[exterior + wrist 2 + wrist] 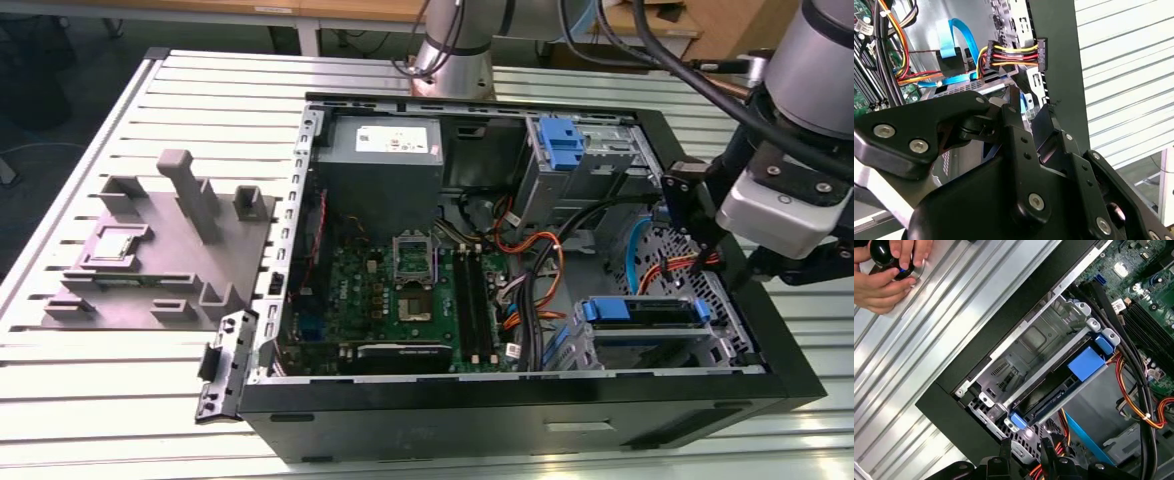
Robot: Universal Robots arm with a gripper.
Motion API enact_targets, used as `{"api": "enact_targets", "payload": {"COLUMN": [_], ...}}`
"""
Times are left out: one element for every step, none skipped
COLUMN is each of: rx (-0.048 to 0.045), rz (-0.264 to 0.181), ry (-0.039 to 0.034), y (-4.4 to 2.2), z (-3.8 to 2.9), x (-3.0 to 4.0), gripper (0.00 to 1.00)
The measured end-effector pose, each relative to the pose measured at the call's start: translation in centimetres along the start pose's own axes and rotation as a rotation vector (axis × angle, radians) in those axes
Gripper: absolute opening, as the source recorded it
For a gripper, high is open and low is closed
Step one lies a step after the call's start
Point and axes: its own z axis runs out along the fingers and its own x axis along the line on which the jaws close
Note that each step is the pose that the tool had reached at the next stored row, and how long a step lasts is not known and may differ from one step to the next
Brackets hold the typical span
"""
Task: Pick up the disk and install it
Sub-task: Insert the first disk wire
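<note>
The disk (1054, 396) lies in a bay of the metal drive cage (1029, 340) at the case's front corner. Its dark edge and the blue carrier tab (1086, 363) show in the first wrist view. In the exterior view the disk's blue carrier (641, 311) sits at the lower right of the open computer case (534, 400). My gripper (691, 225) hovers above the case's right side, just beyond the cage. In both wrist views the black fingers (1004, 452) stand apart with nothing between them; the gripper (1029, 112) is open and clear of the disk.
A bare blue bracket (562, 143) sits in the upper bay of the case. A grey stand with upright posts (160, 250) rests on the slatted table at the exterior view's left. Orange, yellow and blue cables (1004, 54) run close to the gripper. A person's hands (889, 270) hold a black knob.
</note>
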Motion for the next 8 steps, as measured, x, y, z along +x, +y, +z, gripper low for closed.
{"api": "enact_targets", "payload": {"rx": [0.0026, 0.0055, 0.0084, 0.0112, 0.0141, 0.0169, 0.0197, 0.0220], "rz": [-0.015, -0.033, -0.052, -0.069, -0.087, -0.104, -0.121, -0.136], "ry": [-0.0030, -0.0063, -0.0098, -0.0130, -0.0163, -0.0196, -0.0229, -0.0255], "y": [0.01, 0.01, 0.00, 0.00, 0.00, 0.00, 0.00, -0.01], "z": [0.01, 0.01, 0.00, 0.00, 0.01, 0.01, 0.01, 0.00], "x": [0.00, -0.01, 0.00, 0.00, 0.00, 0.00, 0.00, 0.00], "gripper": [0.37, 0.37, 0.37, 0.37, 0.37, 0.37, 0.37, 0.37]}}
